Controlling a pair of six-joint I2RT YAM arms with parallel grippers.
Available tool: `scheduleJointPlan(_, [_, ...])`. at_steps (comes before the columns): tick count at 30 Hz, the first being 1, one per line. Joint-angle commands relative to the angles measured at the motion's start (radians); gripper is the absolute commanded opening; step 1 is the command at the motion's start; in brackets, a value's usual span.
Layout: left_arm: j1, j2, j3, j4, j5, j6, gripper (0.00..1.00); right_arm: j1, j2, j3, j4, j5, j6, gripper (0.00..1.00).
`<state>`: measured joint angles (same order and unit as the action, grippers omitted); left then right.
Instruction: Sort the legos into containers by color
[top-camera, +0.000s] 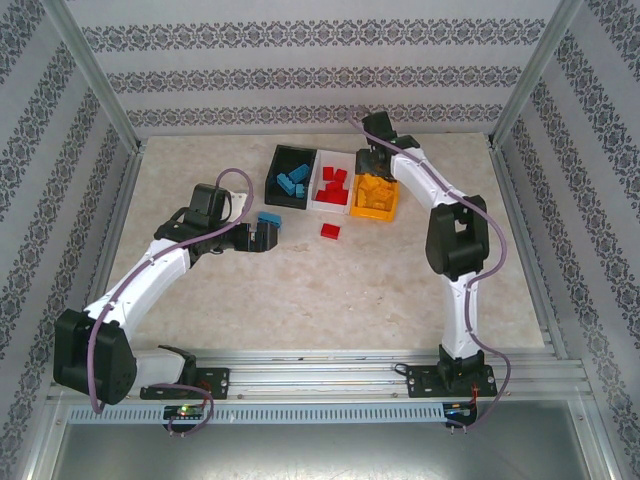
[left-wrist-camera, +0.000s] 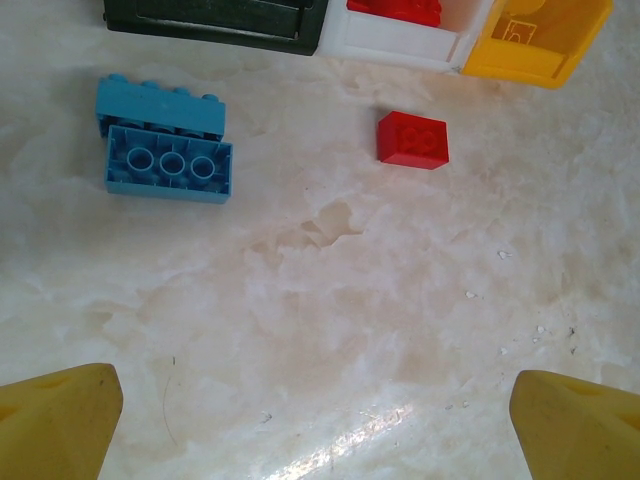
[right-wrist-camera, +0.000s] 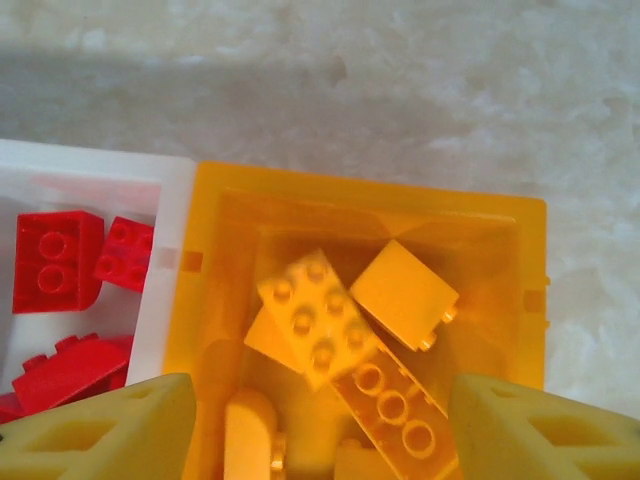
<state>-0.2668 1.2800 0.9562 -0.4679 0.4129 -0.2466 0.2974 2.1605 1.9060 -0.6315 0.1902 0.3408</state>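
Yellow fingertips (left-wrist-camera: 60, 420) of the left gripper (left-wrist-camera: 320, 425) stand wide apart and empty, the blue lego (left-wrist-camera: 165, 150) lying on the table (left-wrist-camera: 400, 300) ahead, left of centre in the wrist view, long axis parallel to the finger gap, far from the right gripper (right-wrist-camera: 320, 430), which is spread open above the orange bin (right-wrist-camera: 370, 185).

Table (top-camera: 380, 300) bare across centre & lower half, wide room. Upper centre blocked: black bin (top-camera: 272, 175), white bin (top-camera: 330, 207), orange bin (top-camera: 372, 213) in a row, walls touching. Right gripper (top-camera: 372, 172) hangs over orange bin. Loose blue brick (top-camera: 269, 219) & red brick (top-camera: 330, 231) lie just below bins.
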Motion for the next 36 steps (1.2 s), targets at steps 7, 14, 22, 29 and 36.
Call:
scheduleJointPlan(7, [-0.003, -0.001, 0.0, 0.078, 0.214, -0.024, 1.0, 0.061, -0.414, -0.406, 0.096, -0.08, 0.081, 0.75])
scheduleJointPlan(14, [-0.022, 0.012, -0.01, 0.143, 0.334, -0.052, 1.0, 0.202, -0.546, -0.633, 0.104, -0.175, 0.127, 0.77])
scheduleJointPlan(22, [-0.023, -0.043, -0.01, 0.099, 0.187, -0.021, 1.0, 0.328, -0.458, -0.65, 0.096, -0.153, 0.156, 0.81])
scheduleJointPlan(29, [-0.022, -0.081, -0.004, 0.046, 0.045, 0.005, 1.0, 0.363, -0.341, -0.574, 0.082, -0.112, 0.163, 0.87])
scheduleJointPlan(36, [-0.023, -0.078, 0.003, 0.035, 0.035, 0.01, 1.0, 0.365, -0.243, -0.502, 0.069, -0.104, 0.158, 0.88])
